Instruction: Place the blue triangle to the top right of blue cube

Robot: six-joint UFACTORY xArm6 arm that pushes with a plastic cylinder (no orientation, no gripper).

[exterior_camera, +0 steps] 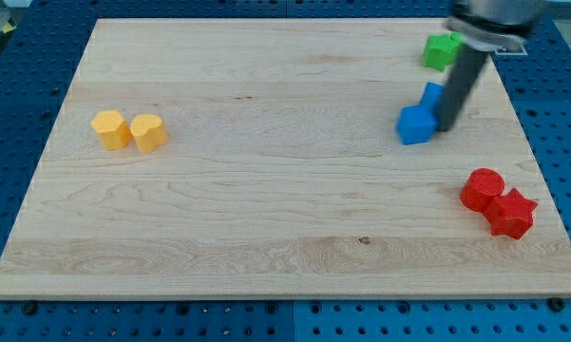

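The blue cube [416,123] sits on the wooden board [266,190] at the view's upper right. The blue triangle [432,94] lies just above and right of the cube, touching it, and is partly hidden by the rod. My tip [446,126] rests on the board right against the cube's right side, just below the triangle. The dark rod slants up toward the view's top right.
A green block [441,50] lies above the blue blocks near the board's top edge. A red cylinder [482,188] and a red star-shaped block [511,213] sit at the lower right. Two yellow blocks [111,128] [148,132] sit side by side at the left.
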